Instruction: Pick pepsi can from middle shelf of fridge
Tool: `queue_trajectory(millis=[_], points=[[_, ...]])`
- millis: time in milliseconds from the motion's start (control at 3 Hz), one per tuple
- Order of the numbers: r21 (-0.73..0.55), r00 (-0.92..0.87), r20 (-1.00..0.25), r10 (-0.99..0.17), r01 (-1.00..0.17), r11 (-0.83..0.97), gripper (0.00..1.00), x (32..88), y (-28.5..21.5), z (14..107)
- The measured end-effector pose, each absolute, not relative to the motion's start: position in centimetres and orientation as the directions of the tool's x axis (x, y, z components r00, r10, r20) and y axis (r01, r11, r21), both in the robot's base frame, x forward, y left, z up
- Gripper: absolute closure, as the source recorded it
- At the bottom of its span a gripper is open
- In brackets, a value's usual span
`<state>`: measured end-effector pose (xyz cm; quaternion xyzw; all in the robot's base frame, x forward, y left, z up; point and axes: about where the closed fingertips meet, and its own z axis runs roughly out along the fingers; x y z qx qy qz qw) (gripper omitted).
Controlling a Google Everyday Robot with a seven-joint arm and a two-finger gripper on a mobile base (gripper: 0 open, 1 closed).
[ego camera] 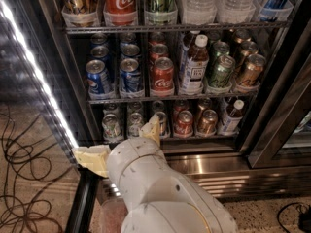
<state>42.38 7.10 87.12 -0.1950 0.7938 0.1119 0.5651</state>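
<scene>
Two front pepsi cans stand at the left of the middle shelf [214, 96], one [98, 76] beside the other [130, 75], with more blue cans behind them. My gripper [116, 139] is below them, in front of the bottom shelf, on the end of my white arm [160, 193]. Its cream fingers are spread apart, one [92, 159] at the left and one [151, 127] pointing up, with nothing between them. The fridge [233, 164] stands open before me.
A red Coca-Cola can [163, 75], a bottle [193, 64], a green can [222, 72] and a brown can [250, 71] share the middle shelf. More cans fill the top and bottom shelves. A bright LED strip [39, 76] runs down the left. Cables [24, 178] lie on the floor.
</scene>
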Motion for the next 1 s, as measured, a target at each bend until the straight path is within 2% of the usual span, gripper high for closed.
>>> queue_trajectory(millis=[333, 1000], points=[[-0.043, -0.285, -0.941, -0.183, -0.436, 0.899, 0.0, 42.4, 7.1, 87.1], [-0.055, -0.152, -0.981, -0.118, -0.364, 0.93, 0.0, 45.1, 6.0, 89.0]])
